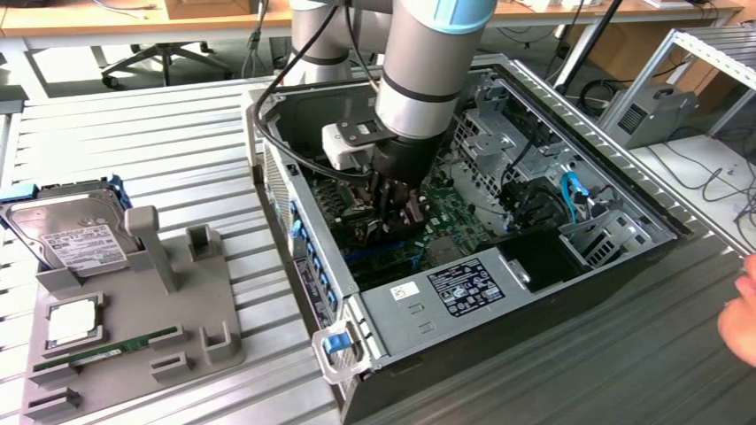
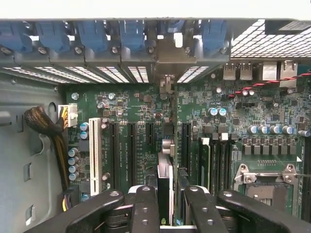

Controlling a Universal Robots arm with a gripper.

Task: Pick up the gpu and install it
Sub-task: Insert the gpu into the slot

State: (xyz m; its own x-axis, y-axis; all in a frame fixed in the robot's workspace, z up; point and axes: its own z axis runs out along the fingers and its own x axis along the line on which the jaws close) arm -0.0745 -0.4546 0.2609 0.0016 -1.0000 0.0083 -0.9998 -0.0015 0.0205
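Black fingers (image 2: 146, 208) clamped edge-on around the gpu (image 2: 165, 187), which hangs between them over the motherboard (image 2: 126, 111) slots, bracket end toward the case's rear openings, presumably so it drops straight in.

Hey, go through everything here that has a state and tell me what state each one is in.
computer case: lying on its side, open.
gpu: gripped, on edge over the motherboard slots; seated or not, cannot tell.
end effector: shut on the gpu.
hard drive: resting in the grey holder.
RAM stick: lying in the holder.
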